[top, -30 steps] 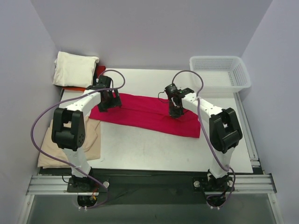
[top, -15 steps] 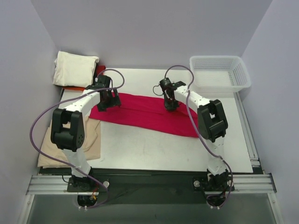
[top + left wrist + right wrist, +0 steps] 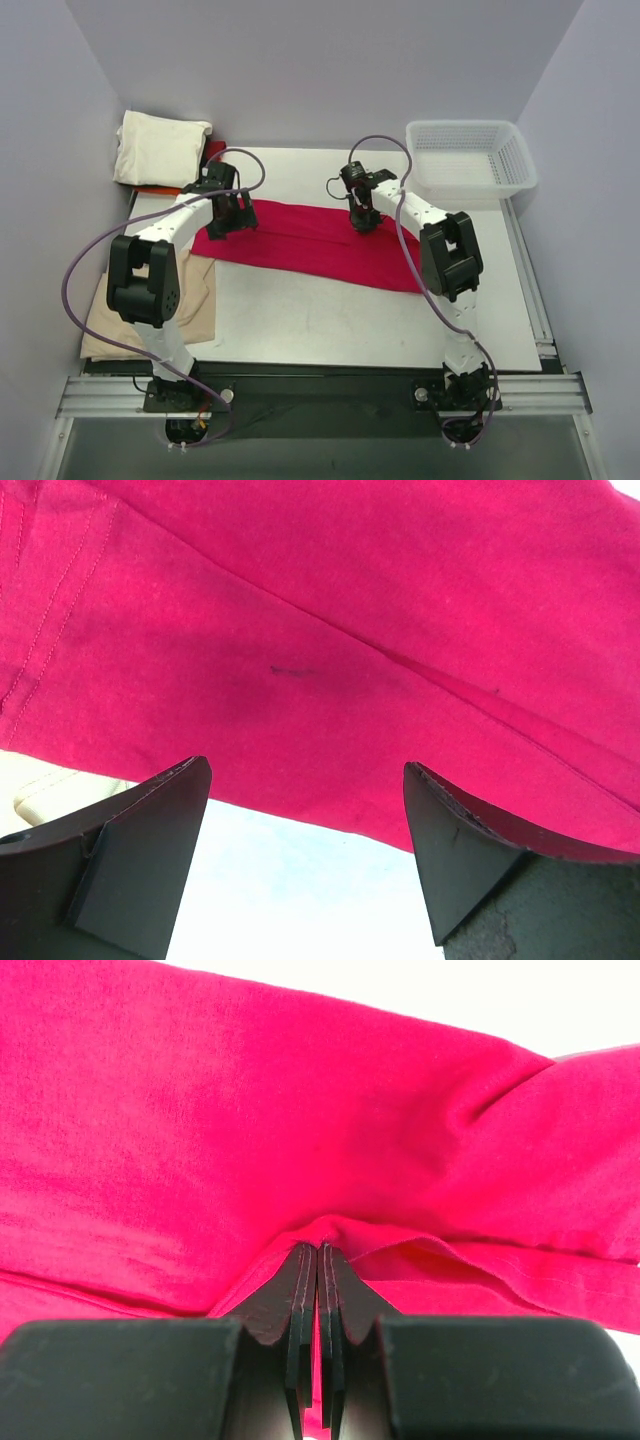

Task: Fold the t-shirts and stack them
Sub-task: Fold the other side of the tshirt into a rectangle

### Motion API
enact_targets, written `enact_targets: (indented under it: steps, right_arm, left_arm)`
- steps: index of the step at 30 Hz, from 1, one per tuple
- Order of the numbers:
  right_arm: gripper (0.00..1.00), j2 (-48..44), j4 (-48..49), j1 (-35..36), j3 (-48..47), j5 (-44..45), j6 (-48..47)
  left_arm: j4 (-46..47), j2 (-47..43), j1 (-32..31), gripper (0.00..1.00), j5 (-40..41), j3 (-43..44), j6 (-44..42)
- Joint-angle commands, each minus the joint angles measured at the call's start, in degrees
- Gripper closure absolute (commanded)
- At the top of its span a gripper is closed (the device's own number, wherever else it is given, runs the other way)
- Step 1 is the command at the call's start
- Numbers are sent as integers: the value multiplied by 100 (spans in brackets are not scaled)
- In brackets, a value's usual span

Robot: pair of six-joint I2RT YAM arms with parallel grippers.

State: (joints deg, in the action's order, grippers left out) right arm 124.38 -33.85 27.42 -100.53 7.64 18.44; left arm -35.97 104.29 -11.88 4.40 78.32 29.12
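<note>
Your right claw (image 3: 318,1248) is clenched on a pucker of the red shirt (image 3: 300,245), which lies across the middle of the table (image 3: 330,320); your left claw (image 3: 305,770) hangs released over its left end (fingers wide).

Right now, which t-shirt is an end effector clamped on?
The crimson t-shirt mid-table: the right end effector pinches its fold. The cream t-shirt and tan t-shirt lie aside, left.

Reaching far and leftward with the white-and-black jointed left arm (image 3: 165,228), elbow bent near. Hovering with the black two-finger left gripper (image 3: 305,770), jaws spread wide, gripping nothing. Stretching far toward the middle with the matching right arm (image 3: 425,215). Pinching a ridge of crimson-red cloth t-shirt (image 3: 200,1110) with the black right gripper (image 3: 318,1250), fingers pressed flat together.
</note>
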Motion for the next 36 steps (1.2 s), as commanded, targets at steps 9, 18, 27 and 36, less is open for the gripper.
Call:
enact_targets:
  steps: [9, 18, 27, 36]
  right_arm:
    - [100, -71, -166, 97, -265, -78, -332]
    - [100, -37, -175, 176, -327, -105, -455]
    - [86, 244, -386, 80, -713, 89, -481]
    - [55, 351, -509, -105, -1100, 290, -385]
  left_arm:
    - [81, -357, 36, 11, 69, -177, -12]
    - [133, -418, 37, 11, 78, -265, 32]
    - [151, -383, 19, 11, 43, -221, 49]
    - [151, -374, 19, 11, 8, -212, 58]
